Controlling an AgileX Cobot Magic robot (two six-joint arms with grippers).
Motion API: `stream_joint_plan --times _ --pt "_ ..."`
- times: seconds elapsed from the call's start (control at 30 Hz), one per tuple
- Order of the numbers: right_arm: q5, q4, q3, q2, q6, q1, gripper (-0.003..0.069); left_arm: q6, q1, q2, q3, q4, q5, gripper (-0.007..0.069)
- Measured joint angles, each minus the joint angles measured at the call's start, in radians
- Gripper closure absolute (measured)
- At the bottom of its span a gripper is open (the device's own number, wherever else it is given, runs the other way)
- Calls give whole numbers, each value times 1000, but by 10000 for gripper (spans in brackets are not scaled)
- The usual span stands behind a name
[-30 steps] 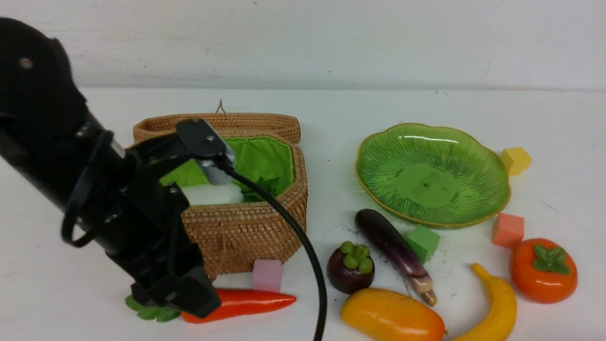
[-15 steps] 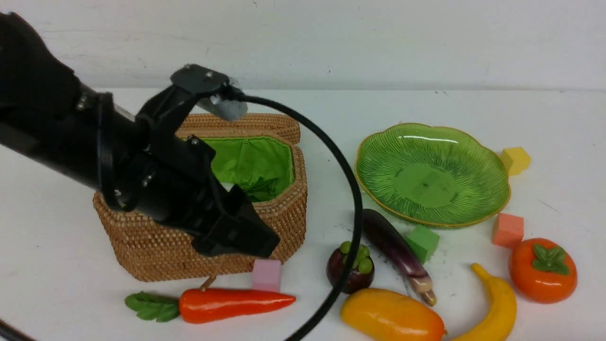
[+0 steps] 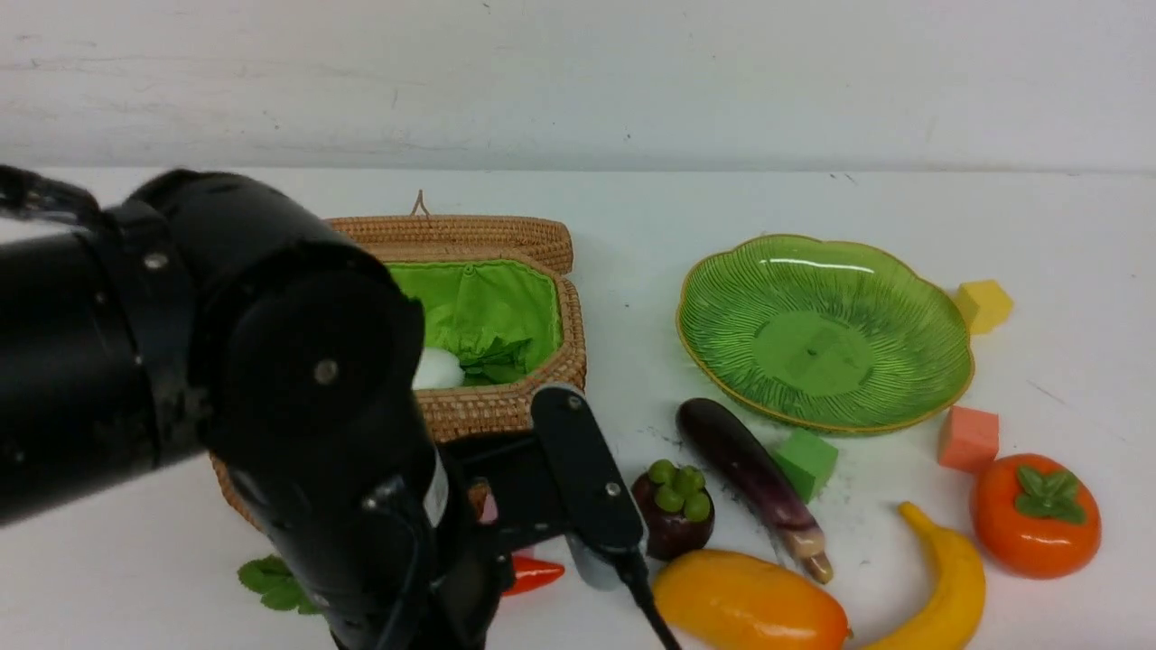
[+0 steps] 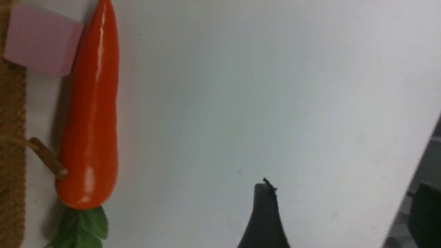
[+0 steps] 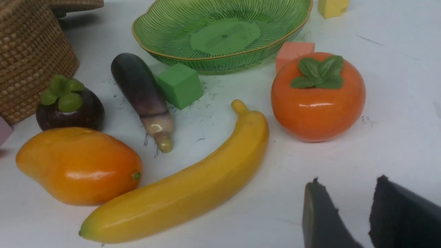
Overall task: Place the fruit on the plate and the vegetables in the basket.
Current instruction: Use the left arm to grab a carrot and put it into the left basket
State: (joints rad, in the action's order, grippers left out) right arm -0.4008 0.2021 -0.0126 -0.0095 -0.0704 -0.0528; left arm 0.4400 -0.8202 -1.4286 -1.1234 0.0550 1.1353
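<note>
Left half of the front frame is filled by the left arm. The left gripper has its jaws spread wide with nothing between them. Only one finger shows clearly in the wrist view, over bare table.

The carrot lies at the lower left of the front frame, in front of the basket, mostly hidden behind the arm. Leaves poke out left, tip pokes out right, so its long axis runs left-right along the basket's front wall. In the wrist view it sits off to one side of the finger, apart from it, not between the jaws.

Judgement: the carrot is the step in hand. The gripper needs to shift sideways toward the basket and straddle the carrot across its short width. The pink cube is just beside the tip end, maybe touching, and could get nudged.

- **Left of centre:** radish lies inside the basket.
- **Centre:** mangosteen; eggplant slanting upper left to lower right, not yet in the basket; mango at the bottom edge.
- **Right of centre:** plate is empty, so no fruit placed.
- **Lower right:** banana and persimmon.

The right gripper is out of the front frame. Its wrist view shows jaws partly apart, holding nothing, near the banana and persimmon. Left arm is nearer the carrot, right gripper nearer the fruit.
</note>
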Motion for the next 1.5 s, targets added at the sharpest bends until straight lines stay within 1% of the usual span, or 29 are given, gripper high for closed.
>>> stream_joint_plan --times 0.1,0.13,0.17,0.2,0.27,0.37,0.53,0.83,1.03,1.1,1.13,1.23,1.43,1.5 --pt "0 0 0 0 0 0 416 34 47 -11 82 -25 -229 110" --pt "0 0 0 0 0 0 416 36 52 -12 87 -25 -229 110" --pt "0 0 0 0 0 0 416 46 87 -34 114 -27 -327 110" --pt "0 0 0 0 0 0 416 48 98 -38 116 -27 -349 110" --pt "0 0 0 0 0 0 416 49 157 -87 126 -30 -455 110" --pt "0 0 0 0 0 0 416 49 216 -157 126 -37 -507 110" --pt "0 0 0 0 0 0 416 49 256 -244 127 -38 -507 110" --pt "0 0 0 0 0 0 416 51 256 -315 127 -37 -539 118" --pt "0 0 0 0 0 0 416 51 256 -330 127 -32 -526 130" --pt "0 0 0 0 0 0 416 51 256 -330 127 -30 -505 168" --pt "0 0 0 0 0 0 416 51 256 -330 127 -29 -505 173" --pt "0 0 0 0 0 0 416 51 256 -329 126 -17 -451 307" --pt "0 0 0 0 0 0 416 51 256 -259 117 56 -363 309" --pt "0 0 0 0 0 0 416 51 256 -200 116 76 -309 309"
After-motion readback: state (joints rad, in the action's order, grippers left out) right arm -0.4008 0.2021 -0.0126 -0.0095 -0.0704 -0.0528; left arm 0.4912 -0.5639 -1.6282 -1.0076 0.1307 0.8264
